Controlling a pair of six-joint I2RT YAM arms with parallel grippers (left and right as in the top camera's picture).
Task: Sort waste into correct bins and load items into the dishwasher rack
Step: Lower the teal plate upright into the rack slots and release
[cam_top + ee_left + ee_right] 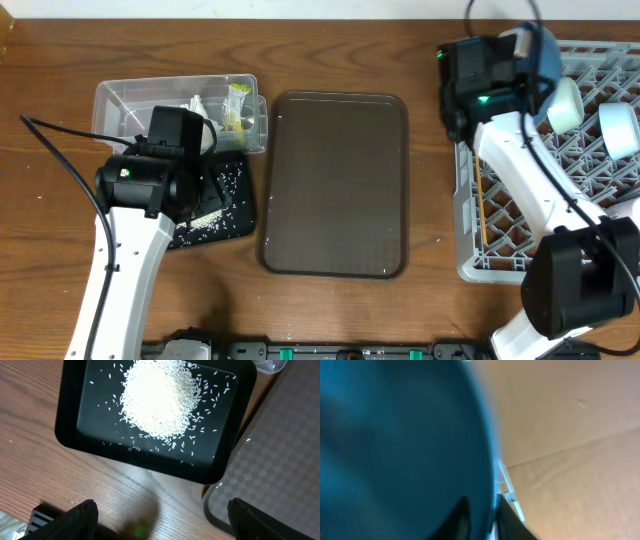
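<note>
My right gripper [522, 48] is shut on the rim of the dark blue plate [549, 52] and holds it on edge over the far left corner of the grey dishwasher rack [470, 262]. In the right wrist view the plate [395, 435] fills the left side, pinched between my fingers [481, 515]. The rack also holds a pinkish-white cup [565, 104], a light blue bowl [621, 130] and chopsticks [481, 215]. My left gripper [162, 515] is open and empty above the black tray [67, 405] holding rice grains [160, 400]. The clear tub [120, 95] holds the tissue [200, 106] and the wrapper [238, 106].
The brown serving tray [335, 185] lies between the black tray and the rack; its corner shows in the left wrist view [280, 460]. My right arm's white link crosses over the rack. Some rice grains lie scattered across the black tray [235, 180].
</note>
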